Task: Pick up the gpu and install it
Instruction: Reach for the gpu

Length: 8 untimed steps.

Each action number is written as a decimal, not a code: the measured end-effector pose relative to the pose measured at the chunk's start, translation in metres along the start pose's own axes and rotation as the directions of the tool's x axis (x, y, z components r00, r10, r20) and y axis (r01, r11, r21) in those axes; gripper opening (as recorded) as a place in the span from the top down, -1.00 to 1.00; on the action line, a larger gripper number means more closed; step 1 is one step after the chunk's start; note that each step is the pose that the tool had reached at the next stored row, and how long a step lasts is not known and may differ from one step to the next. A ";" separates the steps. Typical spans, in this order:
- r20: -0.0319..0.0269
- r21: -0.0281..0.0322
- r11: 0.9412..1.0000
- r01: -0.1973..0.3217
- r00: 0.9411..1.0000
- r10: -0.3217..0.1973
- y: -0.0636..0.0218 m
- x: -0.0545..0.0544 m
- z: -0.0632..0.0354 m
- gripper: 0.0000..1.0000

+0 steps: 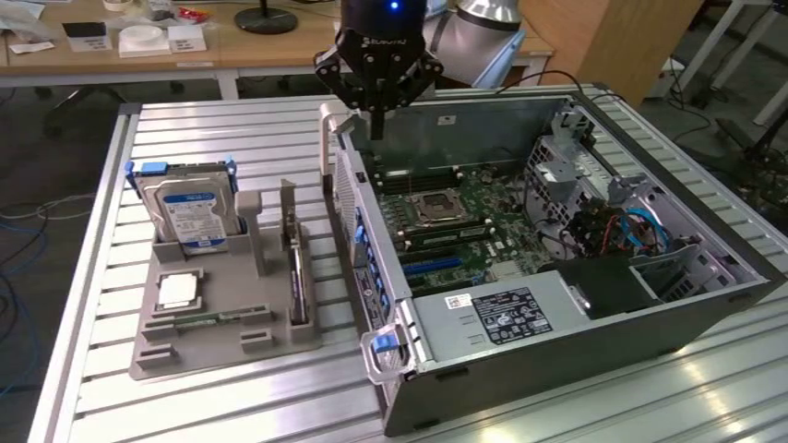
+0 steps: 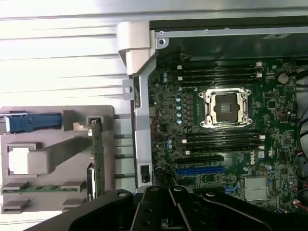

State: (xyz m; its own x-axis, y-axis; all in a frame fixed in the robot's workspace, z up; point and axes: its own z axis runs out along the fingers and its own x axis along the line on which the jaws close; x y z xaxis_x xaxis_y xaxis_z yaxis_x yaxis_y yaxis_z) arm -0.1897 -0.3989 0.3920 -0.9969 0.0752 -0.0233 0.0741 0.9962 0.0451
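While gripper (image 1: 376,120) hangs over far rim of open computer case (image 1: 555,360), jaws closed on nothing, gpu (image 1: 295,268) stands on edge in grey holder tray (image 1: 212,356), exterior view's left of case, well apart from gripper. Hard drive (image 1: 187,217) upright at tray's far end.

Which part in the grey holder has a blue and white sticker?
The silver hard drive, standing upright. The gpu beside it is a thin green card on edge.
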 end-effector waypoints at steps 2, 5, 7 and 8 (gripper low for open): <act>0.000 0.000 1.000 0.000 1.000 0.000 -0.0003 0.004 -0.0001 0.79; 0.000 0.000 1.000 0.000 1.000 0.000 -0.0007 0.010 -0.0002 0.79; 0.000 0.000 1.000 0.000 1.000 0.000 -0.0010 0.014 -0.0003 0.79; 0.000 0.000 1.000 0.000 1.000 0.000 -0.0012 0.017 -0.0004 0.79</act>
State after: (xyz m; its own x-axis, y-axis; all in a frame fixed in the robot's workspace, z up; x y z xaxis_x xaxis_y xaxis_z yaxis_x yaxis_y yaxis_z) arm -0.2067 -0.3988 0.3920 -0.9969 0.0752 -0.0233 0.0741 0.9962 0.0450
